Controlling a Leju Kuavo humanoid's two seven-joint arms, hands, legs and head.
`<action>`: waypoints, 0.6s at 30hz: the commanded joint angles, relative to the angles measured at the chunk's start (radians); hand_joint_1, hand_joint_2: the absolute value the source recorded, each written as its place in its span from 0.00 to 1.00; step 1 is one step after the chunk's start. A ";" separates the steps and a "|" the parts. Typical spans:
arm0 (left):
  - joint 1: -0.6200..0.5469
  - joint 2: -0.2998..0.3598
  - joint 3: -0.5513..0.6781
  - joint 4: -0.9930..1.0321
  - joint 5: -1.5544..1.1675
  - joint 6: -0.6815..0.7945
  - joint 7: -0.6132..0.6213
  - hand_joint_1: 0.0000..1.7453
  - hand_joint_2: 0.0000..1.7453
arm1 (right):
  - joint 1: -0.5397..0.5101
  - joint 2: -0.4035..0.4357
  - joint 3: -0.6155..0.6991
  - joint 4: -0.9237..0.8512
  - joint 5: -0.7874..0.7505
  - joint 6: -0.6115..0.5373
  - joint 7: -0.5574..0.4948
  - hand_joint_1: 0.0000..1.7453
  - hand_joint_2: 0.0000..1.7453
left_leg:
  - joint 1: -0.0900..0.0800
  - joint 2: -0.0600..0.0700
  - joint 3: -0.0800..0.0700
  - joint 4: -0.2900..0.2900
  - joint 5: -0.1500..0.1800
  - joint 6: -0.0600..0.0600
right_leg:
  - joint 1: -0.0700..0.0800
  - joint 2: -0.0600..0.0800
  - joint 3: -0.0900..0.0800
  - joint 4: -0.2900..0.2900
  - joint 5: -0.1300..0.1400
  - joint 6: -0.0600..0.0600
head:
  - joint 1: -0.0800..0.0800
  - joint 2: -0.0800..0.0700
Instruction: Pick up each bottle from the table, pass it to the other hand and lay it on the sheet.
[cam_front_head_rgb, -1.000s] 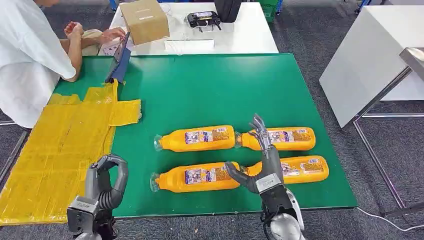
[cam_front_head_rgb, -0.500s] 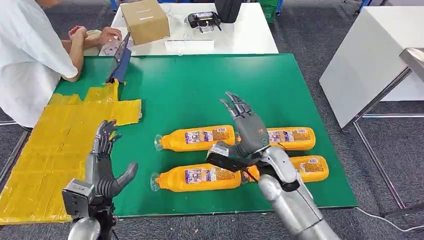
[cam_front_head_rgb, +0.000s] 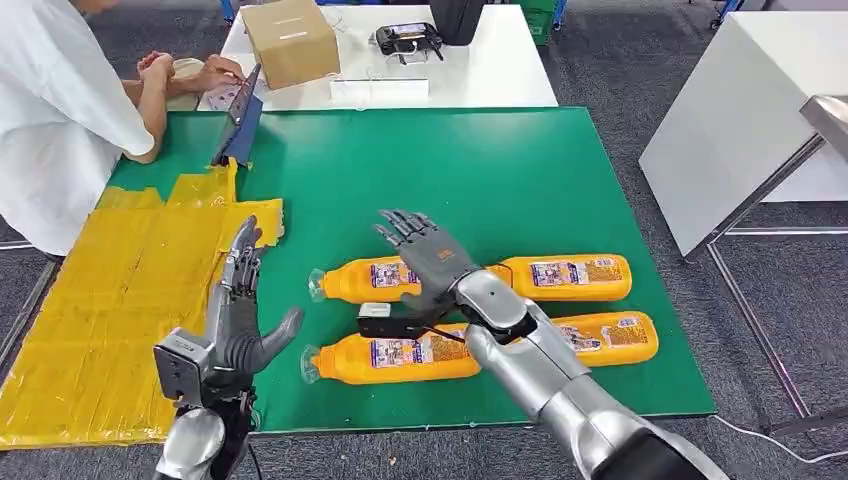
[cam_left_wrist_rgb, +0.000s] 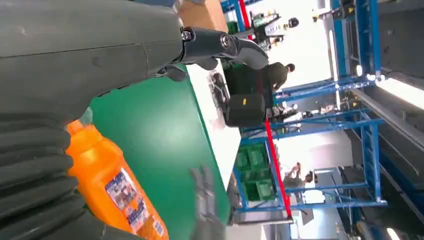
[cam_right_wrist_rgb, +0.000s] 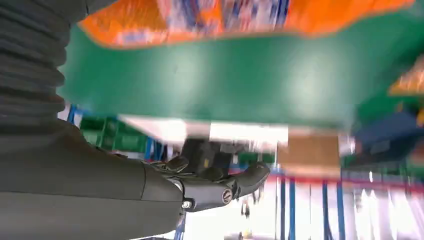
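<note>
Several orange bottles lie on their sides on the green table (cam_front_head_rgb: 420, 170). The far left bottle (cam_front_head_rgb: 350, 283) is partly covered by my right hand (cam_front_head_rgb: 432, 265), which hovers over it, fingers spread, holding nothing. Beside it lies the far right bottle (cam_front_head_rgb: 570, 276). The near left bottle (cam_front_head_rgb: 395, 357) and near right bottle (cam_front_head_rgb: 612, 337) lie in front. My left hand (cam_front_head_rgb: 238, 320) is raised with fingers straight and apart, at the edge of the yellow sheet (cam_front_head_rgb: 110, 290). An orange bottle (cam_left_wrist_rgb: 117, 190) lies past my left hand (cam_left_wrist_rgb: 75, 75) in the left wrist view. The right wrist view is blurred.
A person in white (cam_front_head_rgb: 60, 110) leans on the table's far left corner. A blue tablet stand (cam_front_head_rgb: 238, 120) sits near them. Behind is a white table (cam_front_head_rgb: 480, 70) with a cardboard box (cam_front_head_rgb: 290, 40) and a black device (cam_front_head_rgb: 405, 38). Another white table (cam_front_head_rgb: 740, 110) stands at the right.
My right hand has swung from the table's near edge down and left, ending over the far left bottle. My left hand has risen, and its curled fingers have straightened and spread.
</note>
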 joint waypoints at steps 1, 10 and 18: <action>-0.106 0.003 -0.058 0.157 0.038 -0.001 -0.012 0.00 1.00 | -0.164 0.050 -0.034 0.429 -0.143 0.050 -0.004 0.00 1.00 | 0.002 -0.004 0.006 0.001 -0.002 -0.002 | 0.001 0.003 0.007 0.000 -0.003 -0.003 | 0.000 0.000; -0.121 0.009 -0.073 0.170 0.058 0.004 -0.021 0.00 1.00 | -0.162 0.013 -0.095 0.499 -0.182 -0.004 0.026 0.00 1.00 | 0.000 -0.005 0.004 0.000 -0.001 -0.001 | 0.000 0.000 0.005 0.000 -0.001 -0.001 | 0.000 0.000; -0.127 0.009 -0.077 0.183 0.066 0.005 -0.023 0.00 1.00 | -0.161 -0.007 -0.105 0.527 -0.175 -0.024 0.024 0.00 1.00 | 0.000 -0.003 0.003 0.001 -0.001 -0.001 | 0.000 0.001 0.003 0.000 -0.001 -0.001 | 0.000 0.000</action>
